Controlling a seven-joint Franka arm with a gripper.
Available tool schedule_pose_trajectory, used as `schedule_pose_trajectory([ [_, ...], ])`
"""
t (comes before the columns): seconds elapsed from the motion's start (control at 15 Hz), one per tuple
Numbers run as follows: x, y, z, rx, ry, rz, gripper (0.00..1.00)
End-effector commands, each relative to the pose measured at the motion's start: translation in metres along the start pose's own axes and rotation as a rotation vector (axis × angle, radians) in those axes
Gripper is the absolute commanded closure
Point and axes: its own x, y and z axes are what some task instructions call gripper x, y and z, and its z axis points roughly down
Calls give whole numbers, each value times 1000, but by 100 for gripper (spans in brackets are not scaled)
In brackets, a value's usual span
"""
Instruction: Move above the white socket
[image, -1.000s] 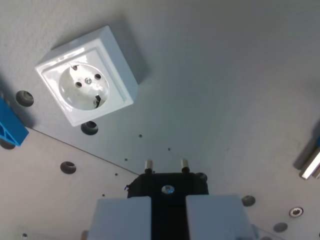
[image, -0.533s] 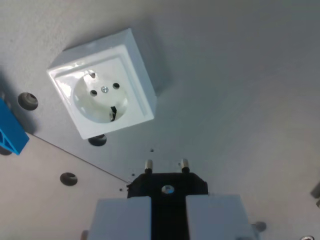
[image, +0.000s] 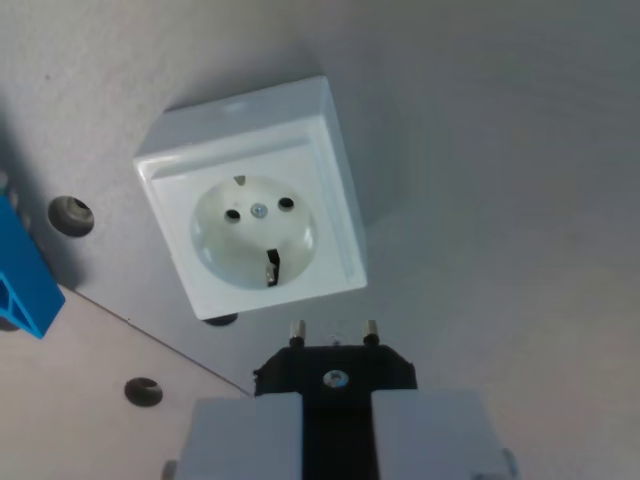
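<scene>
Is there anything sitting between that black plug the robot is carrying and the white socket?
Nothing visible does. The black plug, held in the gripper, points its two pins at the white socket across bare grey surface. The blue block sits off at the wrist view's left.

Socket (image: 255, 200): white plastic, glossy, smooth; soft highlights on the bevelled frame and round recess. Small metal screw at centre of the recess, dull metal clip at its lower rim.

Plug (image: 335, 370), held at the gripper (image: 336, 420): black plastic, matt, with a bright metal screw in its face and two pins, shiny metal, at the far edge.

Fingers (image: 250, 435): pale grey-white, smooth, matt, plastic by the look.

Plate (image: 500, 150) beyond the plug: light grey, finely grained, matt, likely metal; dark round holes left of the gripper.

Block (image: 22, 285), far left of the gripper: blue plastic, smooth, slight sheen.
</scene>
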Motion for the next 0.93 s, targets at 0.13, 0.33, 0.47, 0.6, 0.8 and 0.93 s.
schedule_pose_trajectory([
  [0.13, -1, -8, 16, -51, 95, -130, 100],
  [0.33, -1, -13, 23, -56, 94, -140, 100],
  [0.47, 0, -16, 28, -60, 93, -139, 100],
  [0.6, 0, -18, 31, -62, 91, -138, 100],
  [0.8, 0, -21, 36, -67, 92, -136, 100],
  [0.93, 0, -23, 38, -69, 93, -131, 100],
])
